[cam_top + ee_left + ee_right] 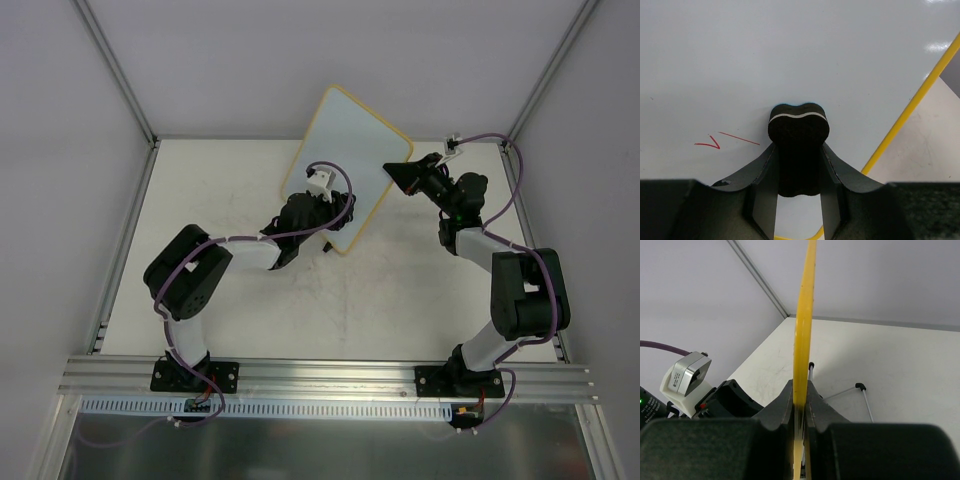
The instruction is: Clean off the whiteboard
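Inside a booth of pale grey walls (60, 150) with aluminium posts (115, 70) at the corners, two robot arms work over a scuffed white table (250, 310). At left, the left arm (200, 270), with a purple cable (240, 238) along it, reaches inward toward the middle. The left gripper (799, 147) is clamped on a black eraser (799, 125) with a thin white stripe, its fingers (765, 175) pressing it from both sides. The eraser's end sits against the face of the board (350, 140). Two short red marks (715, 142) lie on the white surface just left of the eraser; the rest of the face seen from the left wrist is plain white with ceiling-light glare near its top right. The board stands raised at a tilt over the far middle of the table, its upper end in front of the back wall and its lower corner (345, 250) down near the table top; whether that corner touches cannot be told. Its yellow frame (910, 112) runs diagonally through the left wrist view, with bare table beyond it. At right, the right gripper (400, 172) pinches the board's right-hand edge; from the right wrist the frame shows edge-on, rising straight up between the closed fingers (782, 400). A thin wire leg with a black tip (858, 386) shows past the frame, just above the table. A ribbed aluminium rail (330, 375) along the near edge carries both arm bases.
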